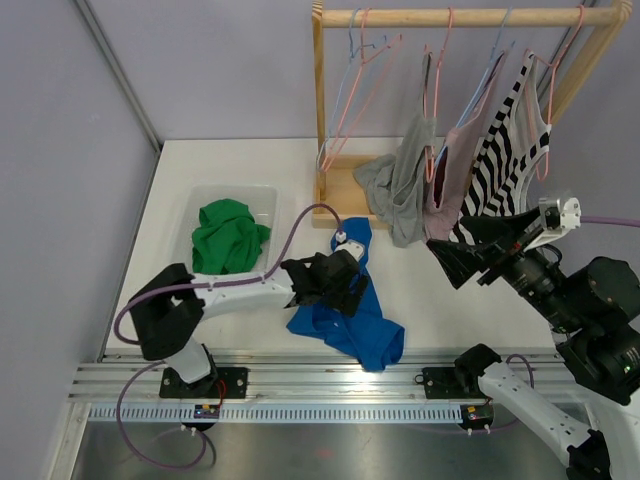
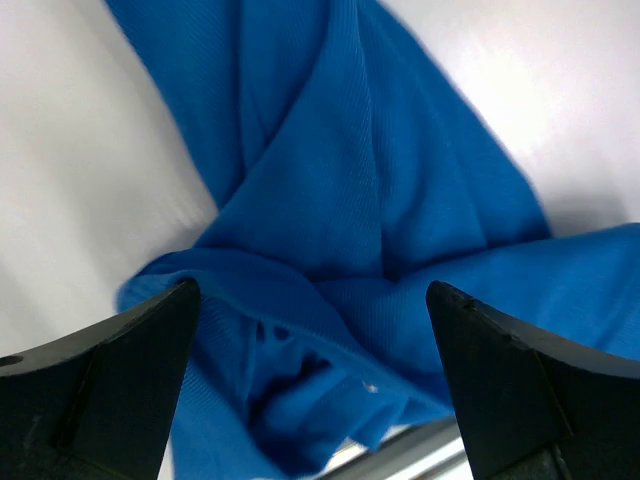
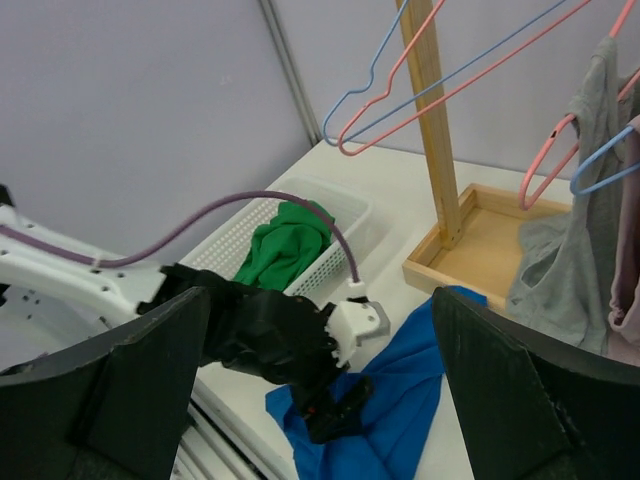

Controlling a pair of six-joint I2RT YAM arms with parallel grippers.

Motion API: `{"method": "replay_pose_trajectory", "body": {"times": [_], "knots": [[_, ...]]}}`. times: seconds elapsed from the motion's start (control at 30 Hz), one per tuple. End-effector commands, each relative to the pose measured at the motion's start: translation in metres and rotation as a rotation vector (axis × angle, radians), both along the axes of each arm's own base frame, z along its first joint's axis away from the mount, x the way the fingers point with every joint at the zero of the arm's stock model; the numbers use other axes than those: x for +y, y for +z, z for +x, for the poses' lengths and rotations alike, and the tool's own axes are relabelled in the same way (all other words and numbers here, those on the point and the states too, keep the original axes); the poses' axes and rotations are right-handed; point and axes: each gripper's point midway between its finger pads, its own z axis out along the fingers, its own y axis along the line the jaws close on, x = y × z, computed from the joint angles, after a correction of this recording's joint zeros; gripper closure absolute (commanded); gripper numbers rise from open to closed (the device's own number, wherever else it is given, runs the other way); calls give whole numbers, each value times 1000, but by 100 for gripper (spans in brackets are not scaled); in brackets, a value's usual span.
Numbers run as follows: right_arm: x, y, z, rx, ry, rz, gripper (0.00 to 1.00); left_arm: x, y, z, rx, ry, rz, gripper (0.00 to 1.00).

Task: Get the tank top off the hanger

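Hovering just above the blue tank top (image 1: 365,335) crumpled on the table (image 1: 230,160), left gripper (image 2: 312,370) is open, removal looks done; right gripper (image 1: 462,245), also open, likely next needs the striped top (image 1: 500,165) hanging just ahead.

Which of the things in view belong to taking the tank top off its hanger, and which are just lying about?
Job in hand: blue tank top on the table under the open left gripper; wooden rack; open right gripper nearby.

Lying about: striped tank top, gray garment and pinkish garment, all hanging; green garment in the white basket; empty hangers.
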Motion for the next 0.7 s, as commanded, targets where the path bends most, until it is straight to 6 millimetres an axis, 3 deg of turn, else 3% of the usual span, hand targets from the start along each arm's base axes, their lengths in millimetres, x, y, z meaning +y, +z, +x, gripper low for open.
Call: {"method": "replay_pose_trajectory", "body": {"times": [0.0,0.13,0.2,0.3,0.33,0.43,0.53,0.67], "knots": [[9,-19,-16,62,86,-14,1,-31,-9,-1,5,-31,-51,1],[4,-29,-22,90,84,-35,0,-38,-44,-15,44,-62,20,1],[2,-29,-26,84,86,-32,1,-40,-57,-26,77,-94,38,7],[-1,-30,-31,80,86,-29,1,-35,-71,-35,92,-94,77,47],[-2,-28,-33,75,87,-27,1,-33,-70,-36,89,-82,81,72],[-4,-25,-36,64,86,-19,1,-25,-56,-33,47,-58,91,100],[-6,-23,-38,53,83,-12,0,-16,-19,-23,-30,-19,84,100],[-7,-24,-36,50,72,-11,1,14,42,-5,-168,77,109,100]]}}
